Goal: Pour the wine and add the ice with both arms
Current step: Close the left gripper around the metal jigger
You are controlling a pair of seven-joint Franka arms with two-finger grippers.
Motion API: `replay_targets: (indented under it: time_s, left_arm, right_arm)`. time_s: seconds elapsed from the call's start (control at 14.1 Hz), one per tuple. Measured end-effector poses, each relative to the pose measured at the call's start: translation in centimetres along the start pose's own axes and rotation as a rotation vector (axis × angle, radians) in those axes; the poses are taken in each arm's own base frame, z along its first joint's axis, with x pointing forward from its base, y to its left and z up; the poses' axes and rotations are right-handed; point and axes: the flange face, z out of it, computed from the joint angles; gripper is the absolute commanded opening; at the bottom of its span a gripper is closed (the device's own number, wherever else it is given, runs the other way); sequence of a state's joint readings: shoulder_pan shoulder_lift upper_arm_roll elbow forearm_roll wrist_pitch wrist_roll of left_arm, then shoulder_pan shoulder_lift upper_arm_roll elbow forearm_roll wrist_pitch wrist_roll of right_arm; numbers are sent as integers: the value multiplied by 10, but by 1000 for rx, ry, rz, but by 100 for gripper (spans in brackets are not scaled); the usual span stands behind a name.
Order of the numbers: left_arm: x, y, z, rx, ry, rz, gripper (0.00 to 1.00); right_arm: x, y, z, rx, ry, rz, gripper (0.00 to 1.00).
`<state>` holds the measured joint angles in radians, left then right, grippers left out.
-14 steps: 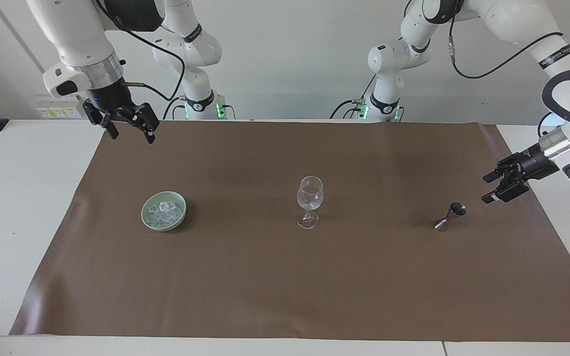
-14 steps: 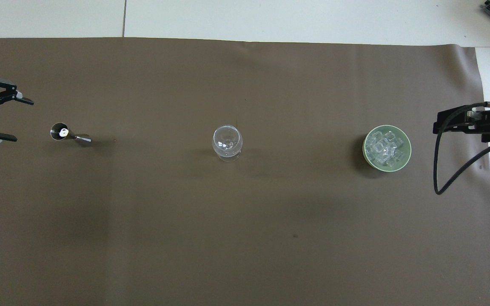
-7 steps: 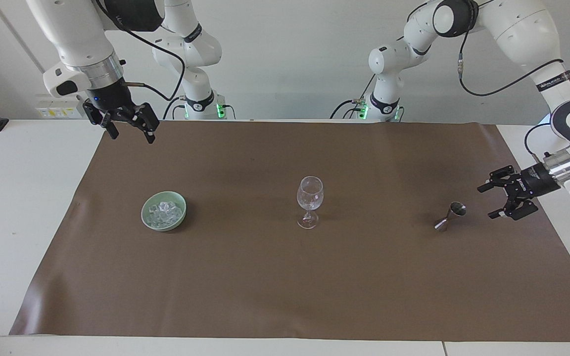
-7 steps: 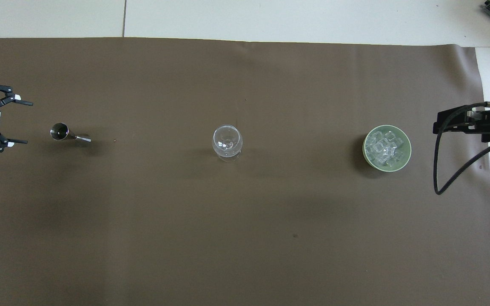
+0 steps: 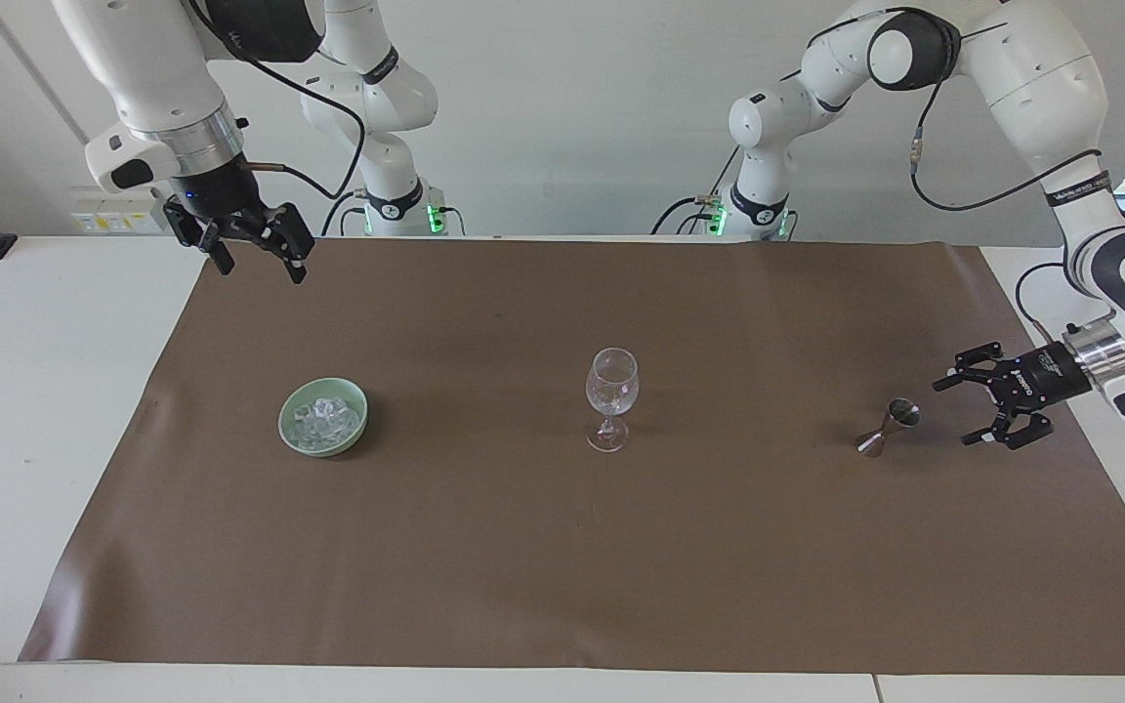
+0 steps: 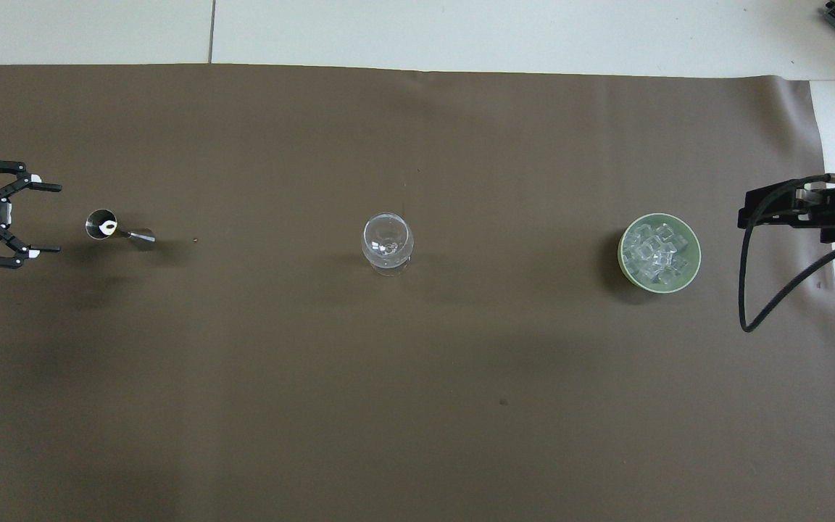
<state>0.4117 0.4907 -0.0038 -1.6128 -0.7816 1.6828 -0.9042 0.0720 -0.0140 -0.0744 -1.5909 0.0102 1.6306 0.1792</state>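
Inside the green bowl point(image 5: 323, 418), toward the right arm's end, the ice point(image 5: 325, 416) is sitting untouched. Beside the jigger point(image 5: 890, 427), the left gripper point(image 5: 973, 409) is hovering with jaws spread, empty. Align around the jigger's waist, apparently narrow, before closing. The right gripper point(image 5: 255, 259) is waiting, unclenched, over the mat's point(image 5: 562, 566) edge.

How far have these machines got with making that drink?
Nothing looks done yet: the wine glass stands without wine, and the ice is all in the green bowl. In hand: the left pincer, open, is low beside the small metal measuring cup, not touching it. The right pincer waits open, high over the mat's edge. Left: pouring and adding ice.
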Motion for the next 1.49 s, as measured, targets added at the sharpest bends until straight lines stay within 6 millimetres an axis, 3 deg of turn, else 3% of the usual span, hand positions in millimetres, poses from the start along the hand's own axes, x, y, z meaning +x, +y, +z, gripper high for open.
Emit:
replay_targets:
  time_s: [0.5,1.0,1.28,1.49]
  left_arm:
    - [42,-28,49,-55,-130,-156,84]
    - [56,-46,75,-119,-243,-172,76]
    - [55,-47,81,-153,-281,-131,68]
    - [54,-49,86,-176,-314,-106,68]
  right_arm:
    - [0,0,0,0,0,0,100]
    - [0,0,0,0,0,0,100]
    - [0,0,0,0,0,0,100]
    - [0,0,0,0,0,0,100]
